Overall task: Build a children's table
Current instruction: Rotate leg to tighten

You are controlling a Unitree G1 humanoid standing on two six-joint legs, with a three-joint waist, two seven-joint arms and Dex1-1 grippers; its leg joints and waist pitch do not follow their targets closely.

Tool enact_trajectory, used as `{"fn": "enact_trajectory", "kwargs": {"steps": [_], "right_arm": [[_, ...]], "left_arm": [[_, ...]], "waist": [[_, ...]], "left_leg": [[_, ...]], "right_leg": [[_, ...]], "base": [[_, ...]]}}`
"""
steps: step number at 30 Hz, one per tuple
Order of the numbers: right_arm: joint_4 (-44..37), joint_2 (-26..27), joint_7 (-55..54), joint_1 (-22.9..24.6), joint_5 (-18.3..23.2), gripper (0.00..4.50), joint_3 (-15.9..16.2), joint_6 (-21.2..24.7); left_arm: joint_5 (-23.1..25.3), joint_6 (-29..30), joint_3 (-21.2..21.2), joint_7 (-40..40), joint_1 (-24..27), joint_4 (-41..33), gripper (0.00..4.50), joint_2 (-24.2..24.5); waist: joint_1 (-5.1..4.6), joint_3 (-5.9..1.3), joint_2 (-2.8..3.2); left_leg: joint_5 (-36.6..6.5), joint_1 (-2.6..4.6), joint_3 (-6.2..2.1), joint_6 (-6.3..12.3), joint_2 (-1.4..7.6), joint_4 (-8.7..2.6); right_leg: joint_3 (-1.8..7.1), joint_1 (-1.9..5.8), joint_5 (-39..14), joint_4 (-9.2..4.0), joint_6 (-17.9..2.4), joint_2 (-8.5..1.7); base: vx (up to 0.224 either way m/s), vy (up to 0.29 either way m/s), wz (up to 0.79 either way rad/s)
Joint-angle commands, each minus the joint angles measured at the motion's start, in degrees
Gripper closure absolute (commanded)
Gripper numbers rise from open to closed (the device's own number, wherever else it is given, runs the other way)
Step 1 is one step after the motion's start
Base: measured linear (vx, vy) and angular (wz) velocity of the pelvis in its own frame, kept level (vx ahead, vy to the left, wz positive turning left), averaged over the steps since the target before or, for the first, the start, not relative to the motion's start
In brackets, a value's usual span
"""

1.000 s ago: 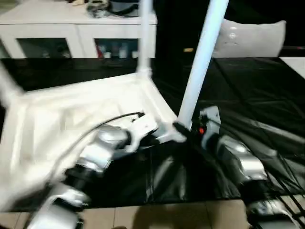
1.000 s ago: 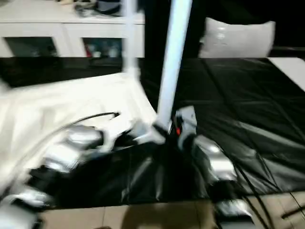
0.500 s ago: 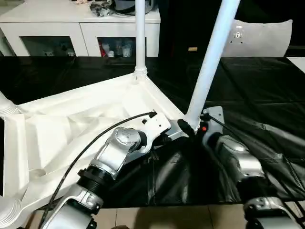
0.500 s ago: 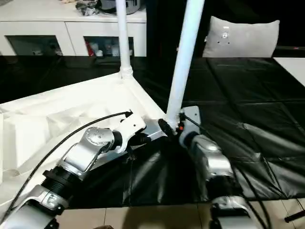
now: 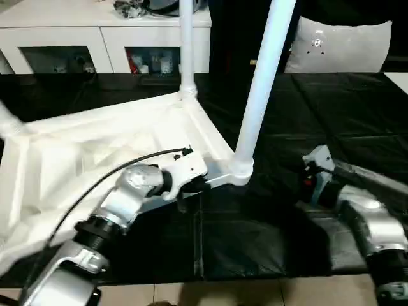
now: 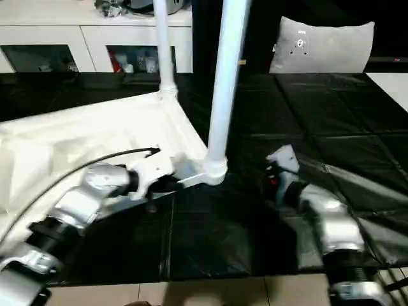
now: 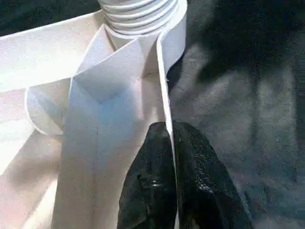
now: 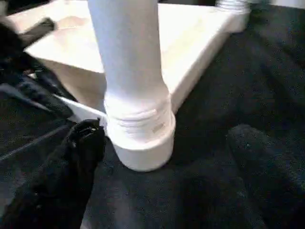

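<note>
1. The left gripper (image 7: pixel 167 143) is closed on the thin side wall of the table top (image 5: pixel 95 153), just beside the corner socket (image 8: pixel 143 148). One black finger is on each side of the wall.
2. The right gripper (image 8: pixel 162 162) stands wide open and holds nothing. In the head views it rests low over the black work table (image 5: pixel 319 108), a little apart from the socket, on the robot's right side of it.
3. The near leg (image 5: pixel 261 83) stands in this socket, with its long axis almost upright. It leans slightly toward the robot's right as it rises. The ribbed collar (image 8: pixel 136 117) of the leg sits at the socket mouth.
4. A second leg (image 5: pixel 187 44) stands upright in the far corner. The top lies upside down, ribs up, on the robot's left part of the black table.
5. My judgement: the right gripper is the free hand for whatever leg comes next. I cannot tell if the near leg is fully seated.
</note>
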Motion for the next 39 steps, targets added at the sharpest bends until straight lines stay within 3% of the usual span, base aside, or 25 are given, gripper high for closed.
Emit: {"fn": "enact_trajectory", "kwargs": {"steps": [1, 5, 9, 10, 18, 29, 36, 39], "right_arm": [[-1.89, -1.02, 2.5, -0.19, 0.89, 0.03, 0.82, 0.7], [-4.03, -3.21, 7.92, -0.21, 0.57, 0.03, 3.31, 1.37], [-5.12, -3.73, 10.03, 0.03, -0.42, 0.03, 5.6, 1.92], [-5.27, -3.81, 10.34, 0.11, -0.59, 0.03, 5.94, 1.9], [-2.83, -1.01, 10.32, -0.7, -0.91, 0.19, 7.43, 1.83], [-1.59, -0.34, 11.8, -1.25, 0.02, 1.24, 7.69, 2.84], [-2.17, 0.19, 11.97, -0.66, 0.19, 1.65, 7.78, 2.97], [-3.44, 1.31, 10.18, 0.42, 0.63, 1.69, 7.41, 3.8]], "left_arm": [[2.33, -1.72, -4.81, -4.57, 1.42, 1.37, 4.5, 1.54], [2.04, -5.46, -6.47, -9.56, 1.07, 0.91, 4.5, 3.43], [2.19, -6.96, -7.24, -11.83, 0.71, 0.74, 4.5, 4.14], [2.22, -7.25, -7.34, -12.17, 0.68, 0.77, 4.5, 4.21], [2.11, -8.97, -7.93, -13.77, 0.31, 1.04, 4.5, 4.35], [2.13, -9.22, -7.79, -14.31, 0.44, 1.36, 4.5, 4.28], [2.15, -9.14, -7.66, -14.41, 0.67, 1.44, 4.5, 4.28], [0.8, -5.43, -6.09, -13.2, 1.33, 0.94, 4.5, 3.58]], "waist": [[0.37, -2.86, -0.38], [1.53, -2.66, -0.15], [1.93, -2.64, -0.19], [1.94, -2.71, -0.69], [2.53, -2.84, -0.35], [2.7, -2.94, -0.37], [2.71, -2.97, -0.43], [2.66, -2.97, -0.02]], "left_leg": [[-10.68, 0.48, -3.39, 4.49, 7.59, -4.75], [-13.33, 0.94, -3.14, 2.52, 7.88, -5.0], [-13.95, 0.96, -3.26, 1.03, 7.93, -5.2], [-13.88, 1.0, -3.21, 0.9, 7.92, -5.18], [-12.51, 1.07, -3.16, 0.66, 7.85, -5.04], [-11.56, 1.02, -3.13, 0.7, 7.85, -4.96], [-10.99, 0.91, -3.13, 1.07, 7.81, -4.88], [-11.09, 0.98, -3.08, 0.72, 7.85, -4.92]], "right_leg": [[3.57, 2.27, -9.04, -3.22, -16.01, -5.71], [3.66, 1.95, -12.48, -3.39, -15.53, -5.8], [3.74, 1.96, -12.97, -3.32, -15.19, -5.86], [3.73, 1.99, -12.83, -3.32, -15.16, -5.94], [3.77, 1.92, -11.61, -3.13, -15.45, -6.05], [3.68, 2.07, -10.64, -2.91, -15.64, -6.01], [3.66, 2.18, -10.16, -2.81, -15.72, -6.04], [3.7, 2.16, -9.81, -2.72, -15.84, -5.96]], "base": [[0.0, 0.0, 0.0], [0.0, 0.0, 0.0], [0.0, 0.0, 0.0], [0.0, 0.0, 0.0], [0.0, 0.0, 0.0], [0.0, 0.0, 0.0], [0.0, 0.0, 0.0], [0.0, 0.0, 0.0]]}}
